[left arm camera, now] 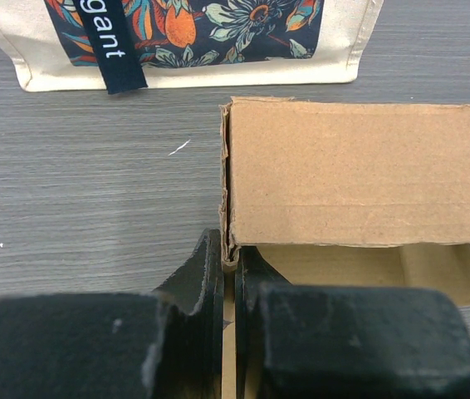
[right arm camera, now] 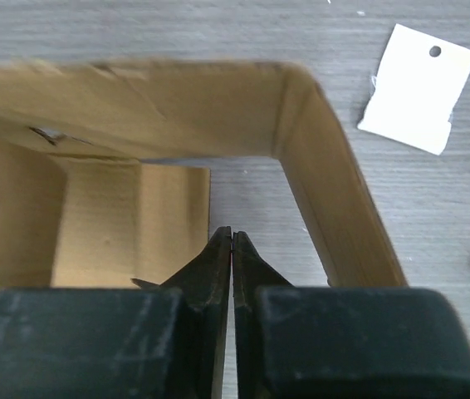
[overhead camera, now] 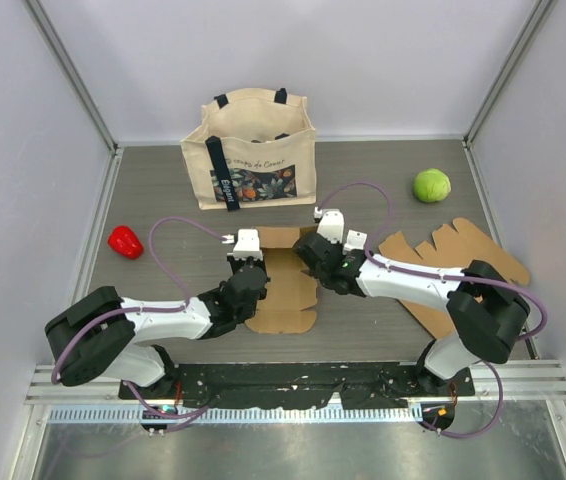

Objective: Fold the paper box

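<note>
The brown paper box [overhead camera: 285,282] lies partly folded mid-table between both grippers. My left gripper [overhead camera: 247,262] is shut on the box's left wall; in the left wrist view the thin cardboard edge [left arm camera: 229,249] sits pinched between the fingers, with a folded panel [left arm camera: 359,170] just beyond. My right gripper [overhead camera: 313,252] is at the box's right side. In the right wrist view its gripper [right arm camera: 232,239] is shut with nothing between the tips, low over the table inside the raised cardboard walls [right arm camera: 326,183].
A cream tote bag [overhead camera: 253,150] stands behind the box and also shows in the left wrist view [left arm camera: 193,41]. A second flat cardboard blank [overhead camera: 458,265] lies right. A green ball [overhead camera: 431,185] is at back right, a red pepper [overhead camera: 125,241] left. A white tag [right arm camera: 418,87] lies nearby.
</note>
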Motion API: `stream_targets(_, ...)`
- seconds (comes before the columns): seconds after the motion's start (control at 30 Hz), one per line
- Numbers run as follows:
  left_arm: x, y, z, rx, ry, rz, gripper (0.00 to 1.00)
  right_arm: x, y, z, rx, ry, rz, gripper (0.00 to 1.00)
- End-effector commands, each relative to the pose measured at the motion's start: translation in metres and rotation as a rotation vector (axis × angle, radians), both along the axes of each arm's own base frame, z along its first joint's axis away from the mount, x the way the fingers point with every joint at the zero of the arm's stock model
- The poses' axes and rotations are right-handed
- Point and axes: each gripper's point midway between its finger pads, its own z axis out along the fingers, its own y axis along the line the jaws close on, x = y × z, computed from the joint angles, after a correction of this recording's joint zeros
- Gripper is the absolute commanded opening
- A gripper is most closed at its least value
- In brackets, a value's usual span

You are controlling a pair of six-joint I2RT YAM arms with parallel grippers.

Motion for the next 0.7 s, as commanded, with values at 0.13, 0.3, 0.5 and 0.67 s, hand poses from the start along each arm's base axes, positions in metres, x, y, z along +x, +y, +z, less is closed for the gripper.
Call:
stream_targets(0.13, 0.005, -0.002, 0.024, -0.079, -0.046, 0.032, 0.00, 0.018, 0.052, 0.059, 0.242, -0.180, 0.105, 0.08)
stream_targets(0.3, 0.004, -0.002, 0.024, -0.082, -0.047, 0.033, 0.00, 0.017, 0.068, 0.048, 0.297, -0.157, 0.139, 0.08)
stream_targets(0.5, 0.004, -0.004, 0.022, -0.091, -0.040, 0.025, 0.00, 0.018, 0.078, 0.025, 0.300, -0.129, 0.160, 0.08)
stream_targets(0.67, 0.004, -0.006, 0.016, -0.106, -0.027, 0.025, 0.00, 0.016, 0.077, 0.005, 0.287, -0.091, 0.145, 0.08)
